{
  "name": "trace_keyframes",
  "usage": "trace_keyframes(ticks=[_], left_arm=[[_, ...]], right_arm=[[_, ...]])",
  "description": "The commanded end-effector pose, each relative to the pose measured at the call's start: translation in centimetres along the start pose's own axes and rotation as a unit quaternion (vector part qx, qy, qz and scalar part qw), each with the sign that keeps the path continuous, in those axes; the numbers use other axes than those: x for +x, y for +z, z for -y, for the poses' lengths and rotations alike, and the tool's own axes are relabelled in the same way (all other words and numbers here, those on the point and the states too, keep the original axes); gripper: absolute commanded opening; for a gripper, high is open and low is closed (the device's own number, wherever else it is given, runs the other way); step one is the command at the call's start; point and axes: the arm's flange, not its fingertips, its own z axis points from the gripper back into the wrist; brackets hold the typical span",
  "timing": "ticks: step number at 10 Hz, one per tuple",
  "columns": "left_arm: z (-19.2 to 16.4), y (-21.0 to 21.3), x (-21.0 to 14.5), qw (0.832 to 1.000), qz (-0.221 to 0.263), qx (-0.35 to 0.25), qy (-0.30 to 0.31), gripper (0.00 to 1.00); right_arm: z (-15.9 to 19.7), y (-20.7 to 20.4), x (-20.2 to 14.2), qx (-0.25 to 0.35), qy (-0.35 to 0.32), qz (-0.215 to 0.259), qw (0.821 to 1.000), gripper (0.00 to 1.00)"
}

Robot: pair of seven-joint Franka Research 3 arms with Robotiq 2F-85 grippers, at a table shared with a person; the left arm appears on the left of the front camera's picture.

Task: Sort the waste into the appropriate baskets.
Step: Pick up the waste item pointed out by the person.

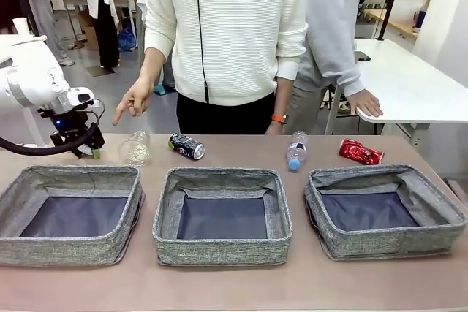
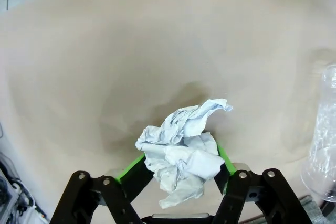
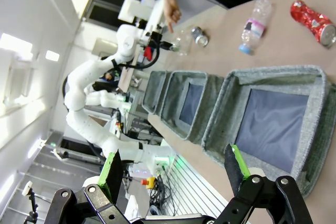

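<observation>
At the front view's left edge, the left gripper [image 1: 82, 145] is closing on the crumpled white tissue [image 2: 181, 150] on the table [image 1: 219, 286], green pads [image 2: 130, 167] at both its sides. Rightward lie the crushed clear bottle [image 1: 136, 148], dark blue can [image 1: 187, 146], pink-label bottle [image 1: 296, 151] and crushed red can [image 1: 360, 152]. The right gripper [image 3: 173, 156] gapes wide.

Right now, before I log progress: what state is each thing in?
Crumpled tissue: on table, not yet gripped
Crushed clear bottle: on table
Blue can: on its side
Pink-label bottle: lying down
Red can: crushed, on table
Baskets: all three empty
Left jaws: closing on crumpled tissue
Right jaws: open, empty
</observation>
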Motion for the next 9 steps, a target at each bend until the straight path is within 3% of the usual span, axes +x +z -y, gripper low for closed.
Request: trace_keyframes(ticks=[1,2,3,9], left_arm=[[-0.60,-0.91,-0.18,1.000,-0.013,0.026,0.007,0.00],[-0.63,-0.79,-0.41,1.000,-0.004,0.027,0.005,0.06],[-0.60,-0.62,-0.66,1.000,0.001,0.030,0.004,0.00],[-0.24,-0.70,-0.95,0.999,-0.003,0.041,0.014,0.00]], right_arm=[[-0.15,-0.05,0.24,0.009,0.014,0.008,1.000,1.00],[-0.15,-0.05,0.24,0.009,0.014,0.008,1.000,1.00],[-0.15,-0.05,0.24,0.009,0.014,0.008,1.000,1.00],[-0.15,-0.05,0.24,0.009,0.014,0.008,1.000,1.00]])
